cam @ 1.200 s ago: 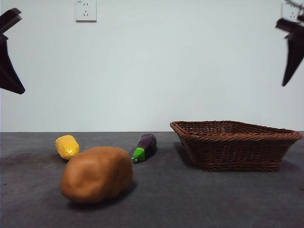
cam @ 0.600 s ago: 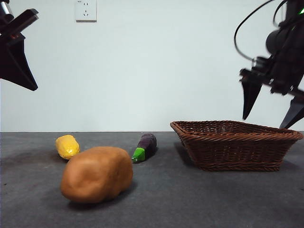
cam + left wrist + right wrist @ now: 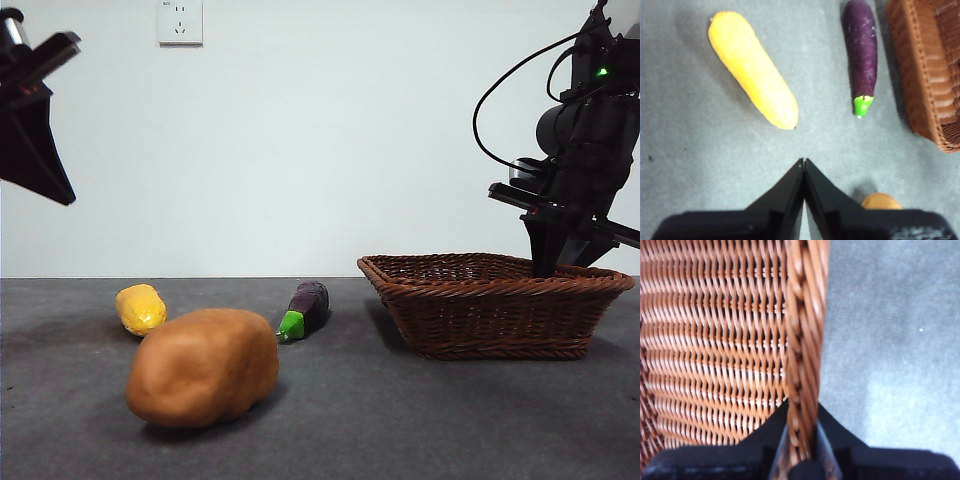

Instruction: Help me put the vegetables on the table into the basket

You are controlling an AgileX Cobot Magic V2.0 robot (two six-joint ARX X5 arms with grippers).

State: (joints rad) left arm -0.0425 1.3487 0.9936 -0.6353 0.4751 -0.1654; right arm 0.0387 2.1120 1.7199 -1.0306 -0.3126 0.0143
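The large orange-brown potato (image 3: 203, 367) lies nearest on the dark grey table (image 3: 400, 420), and only its edge (image 3: 881, 201) shows in the left wrist view. Behind it lie the yellow corn (image 3: 140, 308) (image 3: 752, 70) and the purple eggplant (image 3: 308, 305) (image 3: 860, 50) with its green stem. The brown wicker basket (image 3: 490, 310) (image 3: 930, 65) stands to the right and holds nothing that I can see. My left gripper (image 3: 804, 161) (image 3: 60, 195) hangs shut above the table, short of the corn. My right gripper (image 3: 801, 412) (image 3: 560, 262) is down at the basket's far right rim (image 3: 802, 340), with its jaws closed on the braid.
A white wall with a socket (image 3: 180, 22) stands behind the table. Bare grey table (image 3: 890, 340) lies outside the basket's rim and in front of the potato.
The right arm has come down from the upper right to the basket's rim, and its jaws have drawn in from wide open. The left arm has barely moved.
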